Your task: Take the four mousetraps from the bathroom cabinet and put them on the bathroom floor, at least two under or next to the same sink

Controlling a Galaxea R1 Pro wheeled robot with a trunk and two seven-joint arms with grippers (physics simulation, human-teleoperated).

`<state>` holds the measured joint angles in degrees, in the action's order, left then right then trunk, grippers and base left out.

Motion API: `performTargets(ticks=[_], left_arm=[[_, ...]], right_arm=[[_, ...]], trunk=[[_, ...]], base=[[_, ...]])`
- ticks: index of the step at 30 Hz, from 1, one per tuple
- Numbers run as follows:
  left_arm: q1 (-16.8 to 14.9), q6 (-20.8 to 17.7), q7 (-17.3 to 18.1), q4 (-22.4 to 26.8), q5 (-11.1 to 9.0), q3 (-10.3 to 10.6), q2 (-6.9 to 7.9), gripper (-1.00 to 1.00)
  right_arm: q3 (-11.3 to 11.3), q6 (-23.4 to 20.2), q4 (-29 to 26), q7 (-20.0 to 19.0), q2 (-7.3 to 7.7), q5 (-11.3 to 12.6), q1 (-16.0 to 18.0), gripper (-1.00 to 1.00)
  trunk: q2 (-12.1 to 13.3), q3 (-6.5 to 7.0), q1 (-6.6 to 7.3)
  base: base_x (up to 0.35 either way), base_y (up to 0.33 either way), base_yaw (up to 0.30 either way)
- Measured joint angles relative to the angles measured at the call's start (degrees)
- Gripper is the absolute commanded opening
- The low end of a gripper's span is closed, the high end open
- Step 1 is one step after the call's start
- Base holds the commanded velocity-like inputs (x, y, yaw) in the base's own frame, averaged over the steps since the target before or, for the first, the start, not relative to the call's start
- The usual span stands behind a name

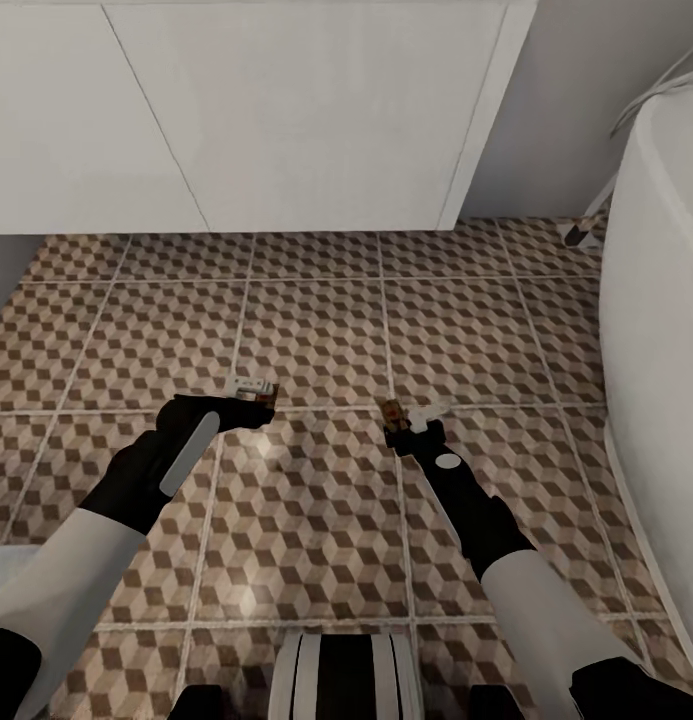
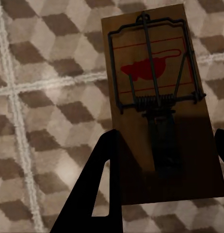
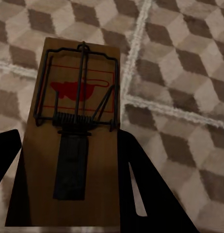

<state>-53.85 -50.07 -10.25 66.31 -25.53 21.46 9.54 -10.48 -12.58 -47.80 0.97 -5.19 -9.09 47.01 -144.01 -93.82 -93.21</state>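
**Two traps in hand, both above the tiles**

Your left claw is pinching one mousetrap by its long edges; your right claw pinches a second mousetrap the same way. Each board's long axis runs out along its fingers, toward 12 o'clock. Both hang over the bathroom floor, so the coming move is straight down. The bathroom sink stands at 12 o'clock, nearer your left arm; the bathtub at 3 o'clock. Count: two mousetraps visible, one sink.
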Motion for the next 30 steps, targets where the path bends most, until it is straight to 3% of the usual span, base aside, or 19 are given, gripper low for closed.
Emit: performTargets(ticks=[12, 19, 21, 25, 30], left_arm=[[0.09, 0.11, 0.02, 0.41, -0.02, 0.08, -0.02, -1.00], [0.09, 0.26, 0.02, 0.14, 0.01, 0.01, -0.02, -1.00], [0.10, 0.77, 0.02, 0.08, 0.01, 0.05, -0.02, -1.00], [0.12, 5.21, 0.03, -0.01, -0.02, 0.12, -0.02, -1.00], [0.18, 8.02, 0.01, -0.01, -0.07, 1.31, -0.10, -1.00]], right_arm=[[0.01, 1.95, -0.09, 0.67, -0.04, 0.00, 0.00, -1.00], [-0.25, 2.43, -0.10, 1.68, -0.08, -0.05, 0.00, -1.00], [-0.27, 4.89, -0.07, 1.81, -0.04, -0.02, 0.00, -1.00], [-0.22, 10.37, -0.07, 1.91, -0.07, -0.03, 0.00, -1.00], [-0.16, 12.02, 0.13, 2.11, -0.10, -0.07, -0.01, -1.00]], trunk=[[-0.16, -3.75, -0.31], [-0.16, -4.39, -0.30], [-0.16, -4.49, -0.30], [-0.17, -4.56, -0.30], [-0.17, -4.57, -0.30]], base=[[0.000, 0.000, 0.000], [0.000, 0.000, 0.000], [0.000, 0.000, 0.000], [0.000, 0.000, 0.000], [0.000, 0.000, 0.000]])
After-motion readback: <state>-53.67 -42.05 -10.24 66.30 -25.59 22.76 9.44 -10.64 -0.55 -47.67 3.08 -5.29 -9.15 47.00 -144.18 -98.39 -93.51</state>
